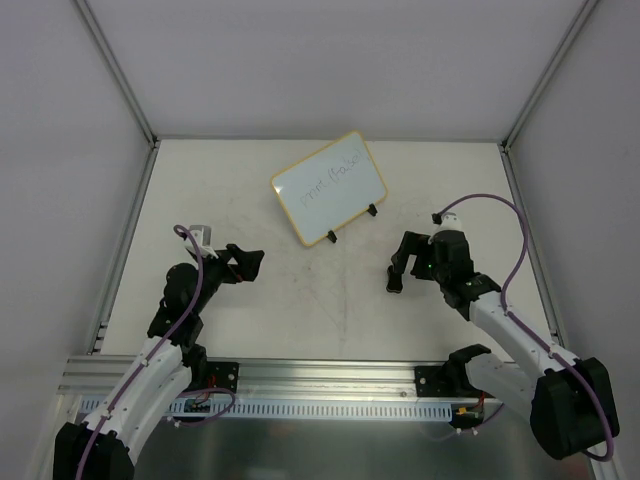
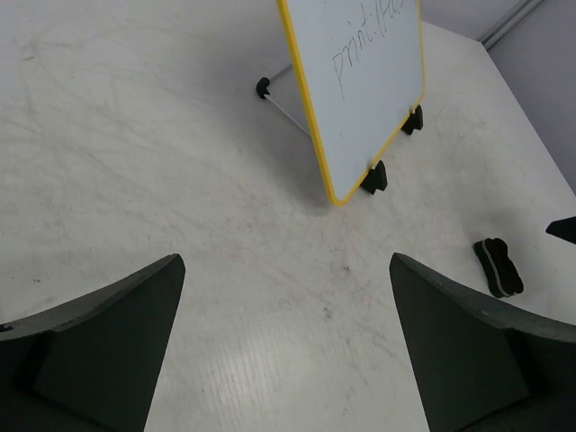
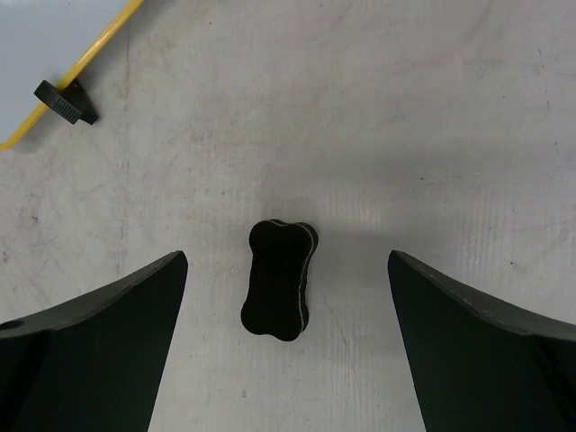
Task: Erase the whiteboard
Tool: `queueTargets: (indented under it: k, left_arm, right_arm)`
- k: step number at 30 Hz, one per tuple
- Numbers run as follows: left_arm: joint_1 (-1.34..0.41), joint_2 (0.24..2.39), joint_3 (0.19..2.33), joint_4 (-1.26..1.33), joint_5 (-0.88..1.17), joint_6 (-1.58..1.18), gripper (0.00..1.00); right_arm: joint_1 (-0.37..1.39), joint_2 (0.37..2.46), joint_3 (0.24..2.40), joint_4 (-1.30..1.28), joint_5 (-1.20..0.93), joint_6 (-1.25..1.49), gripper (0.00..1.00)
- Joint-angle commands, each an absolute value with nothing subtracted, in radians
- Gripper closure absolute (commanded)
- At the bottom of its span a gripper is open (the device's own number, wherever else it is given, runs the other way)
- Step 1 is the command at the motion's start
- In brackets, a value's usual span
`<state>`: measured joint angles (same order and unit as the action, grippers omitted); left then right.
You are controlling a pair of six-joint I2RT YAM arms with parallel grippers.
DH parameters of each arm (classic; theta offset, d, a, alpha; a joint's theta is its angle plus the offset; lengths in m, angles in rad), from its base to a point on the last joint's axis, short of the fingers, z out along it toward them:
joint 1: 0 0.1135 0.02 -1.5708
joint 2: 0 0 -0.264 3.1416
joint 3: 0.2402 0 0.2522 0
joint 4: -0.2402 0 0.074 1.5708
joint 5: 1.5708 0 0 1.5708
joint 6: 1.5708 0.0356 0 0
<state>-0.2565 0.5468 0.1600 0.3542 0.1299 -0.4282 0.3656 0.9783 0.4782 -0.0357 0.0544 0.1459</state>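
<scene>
The whiteboard (image 2: 369,81) runs off the top edge of the left wrist view, and its handwriting (image 2: 360,45) is too faint to read. The right wrist view cuts it down to one corner and one clip foot (image 3: 66,102).

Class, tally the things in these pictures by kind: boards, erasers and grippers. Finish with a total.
whiteboard: 1
eraser: 1
grippers: 2, the left gripper and the right gripper
Total: 4
</scene>
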Motion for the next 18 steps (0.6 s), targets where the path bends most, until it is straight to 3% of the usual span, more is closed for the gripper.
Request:
queueTargets:
  k: [1, 7, 13, 18]
  left_arm:
    - [-0.264, 0.526, 0.173, 0.393, 0.150, -0.419, 0.01]
    - [-0.265, 0.508, 0.164, 0.393, 0.141, -0.419, 0.01]
    - [-0.265, 0.508, 0.166, 0.393, 0.141, -0.417, 0.01]
    - [-0.264, 0.517, 0.169, 0.393, 0.141, -0.417, 0.01]
  right_arm:
    - [0.374, 0.989, 0.508, -0.040, 0.110, 0.127, 0.01]
    - [0.391, 1.045, 0.566, -0.090, 0.086, 0.094, 0.01]
    - [0.442, 1.134, 0.621, -0.144, 0.143, 0.084, 0.18]
    - [0.486, 1.181, 0.650, -0.175, 0.205, 0.083, 0.25]
